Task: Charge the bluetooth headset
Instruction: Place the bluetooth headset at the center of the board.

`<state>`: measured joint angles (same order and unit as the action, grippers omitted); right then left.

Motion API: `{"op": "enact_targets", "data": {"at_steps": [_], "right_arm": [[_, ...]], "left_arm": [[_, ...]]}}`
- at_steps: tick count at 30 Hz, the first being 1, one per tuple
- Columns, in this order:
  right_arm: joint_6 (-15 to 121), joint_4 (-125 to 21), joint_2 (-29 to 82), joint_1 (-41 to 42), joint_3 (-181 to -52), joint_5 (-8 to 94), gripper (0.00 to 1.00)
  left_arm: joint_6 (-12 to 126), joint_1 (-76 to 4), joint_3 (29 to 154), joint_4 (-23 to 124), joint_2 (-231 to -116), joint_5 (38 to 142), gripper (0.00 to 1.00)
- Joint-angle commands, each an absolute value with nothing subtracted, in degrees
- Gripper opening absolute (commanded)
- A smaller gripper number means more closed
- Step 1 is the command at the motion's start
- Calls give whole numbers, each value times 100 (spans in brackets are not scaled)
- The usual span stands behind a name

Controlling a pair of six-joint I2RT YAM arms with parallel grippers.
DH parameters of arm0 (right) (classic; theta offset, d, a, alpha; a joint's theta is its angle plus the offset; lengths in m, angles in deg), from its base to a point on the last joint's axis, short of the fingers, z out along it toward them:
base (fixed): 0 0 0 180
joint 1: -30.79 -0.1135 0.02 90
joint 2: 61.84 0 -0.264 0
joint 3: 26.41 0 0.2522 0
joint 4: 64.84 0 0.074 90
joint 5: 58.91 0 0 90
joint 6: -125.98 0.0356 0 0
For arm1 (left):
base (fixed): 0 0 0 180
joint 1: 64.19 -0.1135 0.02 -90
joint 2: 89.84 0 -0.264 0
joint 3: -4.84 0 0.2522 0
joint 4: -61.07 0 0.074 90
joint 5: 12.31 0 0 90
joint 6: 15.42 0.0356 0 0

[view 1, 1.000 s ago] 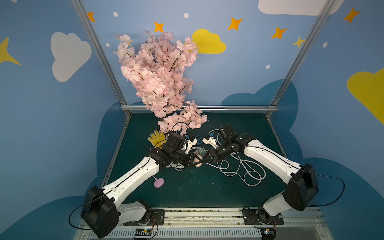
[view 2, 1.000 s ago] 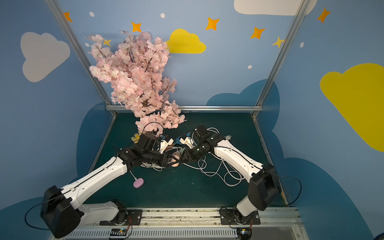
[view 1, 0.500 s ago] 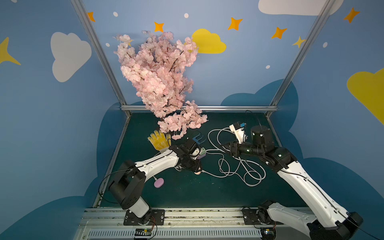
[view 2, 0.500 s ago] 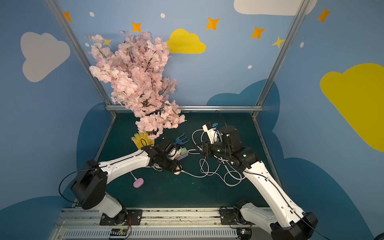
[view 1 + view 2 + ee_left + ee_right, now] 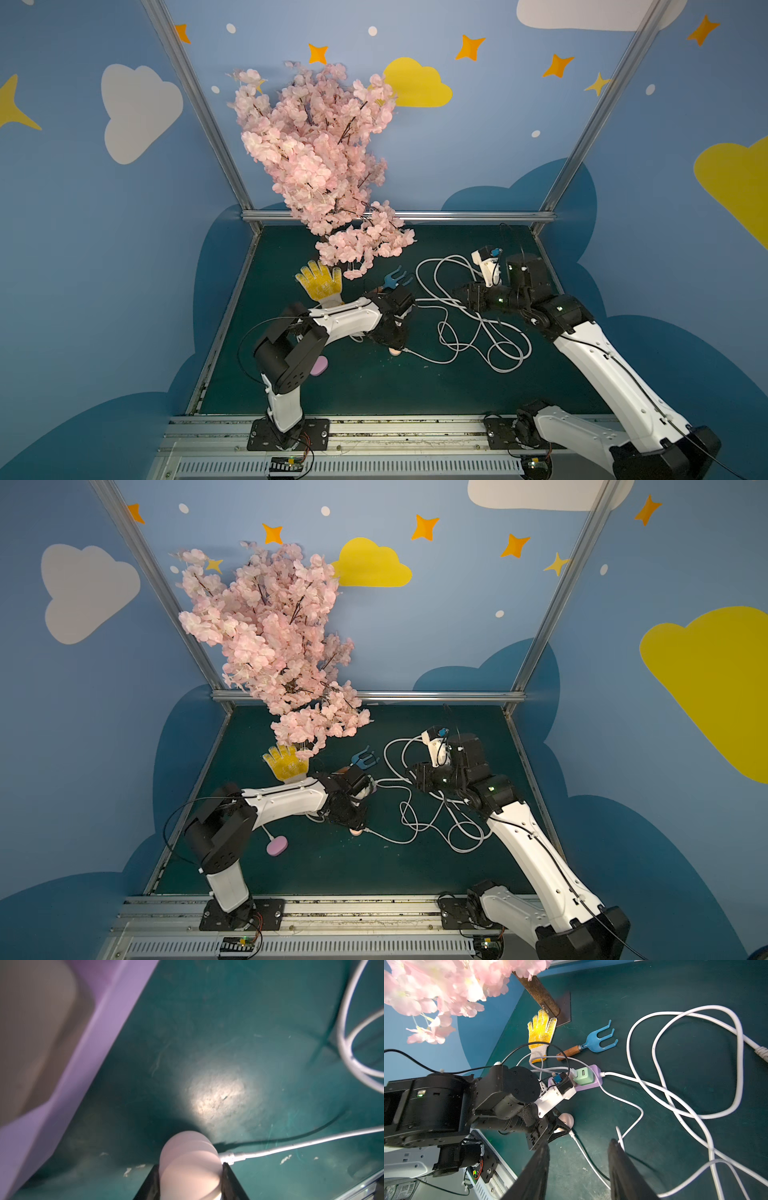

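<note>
The bluetooth headset (image 5: 188, 1159) is a pale pink rounded body, and my left gripper (image 5: 190, 1164) is shut on it just above the green mat. A thin white charging cable (image 5: 270, 1150) meets the headset's side with its plug. In both top views the headset (image 5: 395, 351) (image 5: 356, 831) shows under the left gripper (image 5: 392, 338). The cable runs back to a green charger (image 5: 582, 1077) on a purple power strip (image 5: 588, 1086). My right gripper (image 5: 579, 1142) is open and holds nothing. It hovers over the mat to the right (image 5: 459, 291), apart from the headset (image 5: 568, 1120).
A thick white cord (image 5: 490, 332) lies in loose loops on the mat right of centre. A yellow glove (image 5: 320, 282), a blue hand rake (image 5: 392, 280) and a pink blossom tree (image 5: 320, 158) stand at the back left. A lilac puck (image 5: 319, 366) lies near the left arm.
My right gripper has let go, opened and drawn back to the right, away from the left gripper. The left gripper has kept its hold on the headset, low on the mat.
</note>
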<state>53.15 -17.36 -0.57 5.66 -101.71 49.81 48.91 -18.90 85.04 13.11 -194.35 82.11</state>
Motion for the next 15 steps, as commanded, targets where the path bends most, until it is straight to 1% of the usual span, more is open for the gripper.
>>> {"op": "enact_targets", "data": {"at_steps": [1, 3, 4, 6, 9, 15], "right_arm": [[5330, -1687, -32, 620, -10145, 5012, 47], [5338, -1698, -40, 642, -10126, 4990, 49], [5331, -1699, -49, 643, -10117, 4981, 49], [5336, -1706, -45, 668, -10100, 4964, 51], [5347, -1708, -31, 693, -10099, 4963, 51], [5313, -1682, -44, 732, -10121, 4873, 52]], "left_arm": [[4822, -1855, 8633, 1202, -19626, 8120, 42], [4816, -1840, 8655, 1178, -19624, 8109, 61], [4813, -1830, 8669, 1164, -19607, 8105, 67], [4812, -1823, 8700, 1123, -19555, 8070, 73], [4806, -1805, 8763, 1054, -19425, 8035, 77], [4829, -1753, 8847, 1000, -18774, 7936, 77]]}}
